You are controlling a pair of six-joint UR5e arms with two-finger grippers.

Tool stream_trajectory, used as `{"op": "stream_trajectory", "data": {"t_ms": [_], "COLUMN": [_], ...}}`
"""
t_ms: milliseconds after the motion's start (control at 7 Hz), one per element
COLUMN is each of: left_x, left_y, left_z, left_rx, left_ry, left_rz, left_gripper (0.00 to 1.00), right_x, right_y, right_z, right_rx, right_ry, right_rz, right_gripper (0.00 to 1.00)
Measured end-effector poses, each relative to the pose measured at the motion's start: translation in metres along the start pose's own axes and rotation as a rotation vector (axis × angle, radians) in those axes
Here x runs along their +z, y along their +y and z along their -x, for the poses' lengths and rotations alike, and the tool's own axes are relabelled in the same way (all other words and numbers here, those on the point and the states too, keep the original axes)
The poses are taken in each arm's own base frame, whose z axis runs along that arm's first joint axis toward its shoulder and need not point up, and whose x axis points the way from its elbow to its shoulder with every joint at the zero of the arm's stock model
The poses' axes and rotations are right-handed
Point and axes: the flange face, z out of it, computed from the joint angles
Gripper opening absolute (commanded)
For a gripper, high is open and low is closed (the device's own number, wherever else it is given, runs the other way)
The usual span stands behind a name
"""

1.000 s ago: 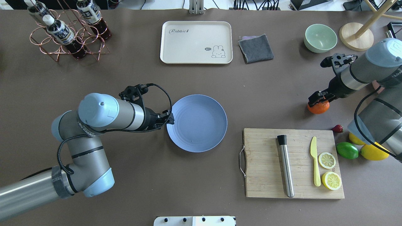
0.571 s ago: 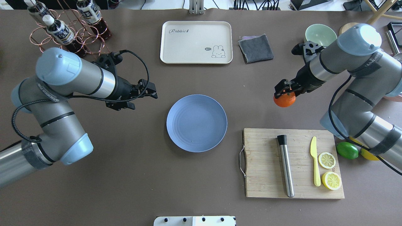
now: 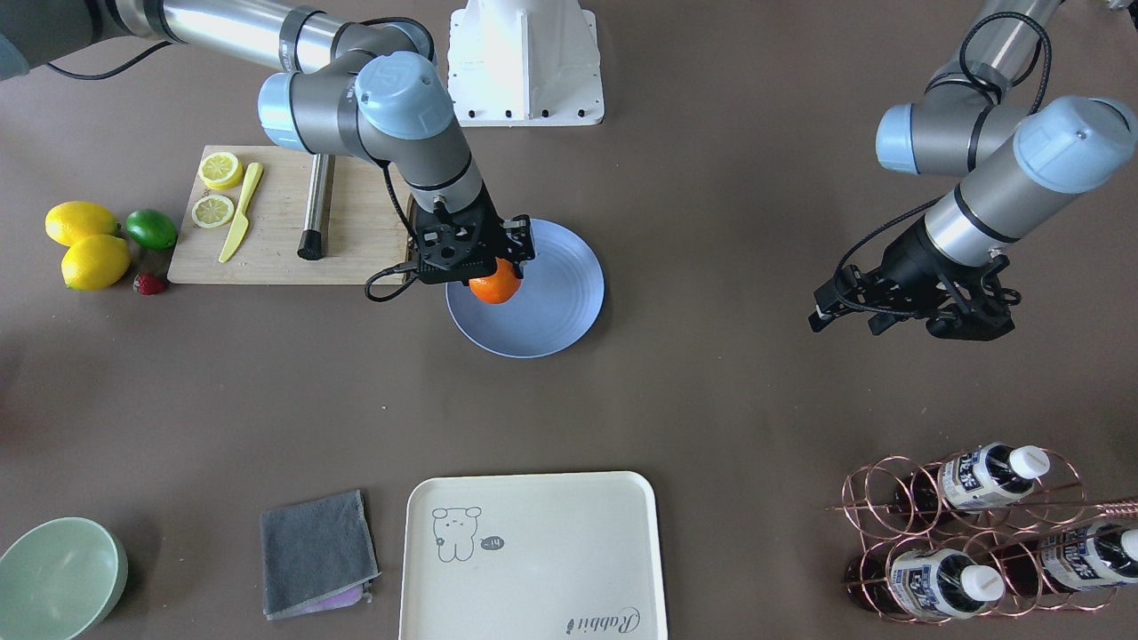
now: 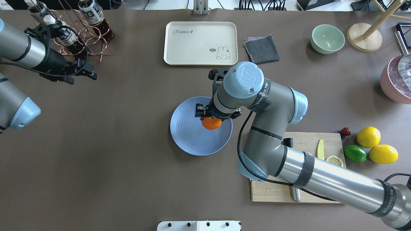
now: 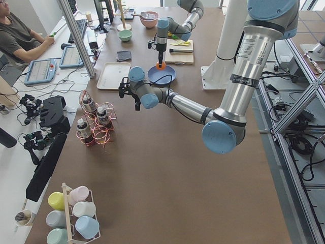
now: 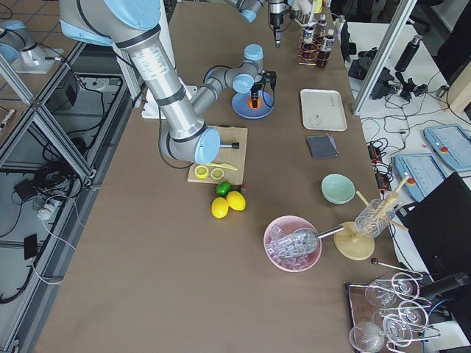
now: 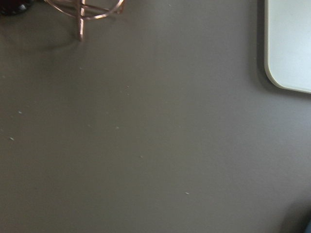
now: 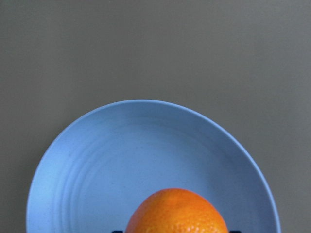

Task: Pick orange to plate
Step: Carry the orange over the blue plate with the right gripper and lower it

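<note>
Holding the orange [image 4: 211, 124] clamped, your right gripper [image 4: 211, 118] hangs over the plate [image 4: 188, 138], right of its centre. Release too high and, I judge, the round fruit could roll over the shallow rim onto the counter [image 4: 128, 179]. Farther off, the left gripper [image 4: 86, 73] hovers, jaws parted, empty.

Right arm bent, wrist down, right hand [image 4: 211, 117] clamped on the orange [image 4: 212, 124]; left arm off to its side, left hand [image 3: 845, 322] fingers apart, empty.
</note>
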Motion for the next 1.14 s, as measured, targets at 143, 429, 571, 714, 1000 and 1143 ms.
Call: {"op": "stream_trajectory", "data": {"t_ms": [143, 429, 571, 714, 1000, 1143], "left_x": [-0.002, -0.003, -0.002, -0.001, -0.001, -0.002], "left_y": [-0.004, -0.005, -0.005, -0.005, -0.006, -0.008], "left_z": [0.003, 0.004, 0.004, 0.004, 0.003, 0.006], "left_rx": [0.004, 0.006, 0.005, 0.005, 0.002, 0.01], "left_ry": [-0.003, -0.003, -0.004, -0.005, -0.007, -0.025], "left_rz": [-0.004, -0.006, -0.006, -0.005, -0.002, 0.004], "left_gripper": [0.97, 0.97, 0.97, 0.97, 0.97, 0.97], "right_x": [0.013, 0.025, 0.03, 0.035, 0.028, 0.005], "right_y": [0.006, 0.017, 0.025, 0.033, 0.037, 0.022], "right_z": [0.012, 0.021, 0.023, 0.026, 0.03, 0.019], "right_rx": [0.002, -0.008, -0.014, -0.019, -0.019, -0.005], "right_ry": [0.018, 0.032, 0.038, 0.044, 0.034, 0.017], "right_rz": [-0.013, -0.022, -0.029, -0.043, -0.061, -0.059], "right_gripper": [0.0, 0.99, 1.0, 1.0, 1.0, 1.0]}}
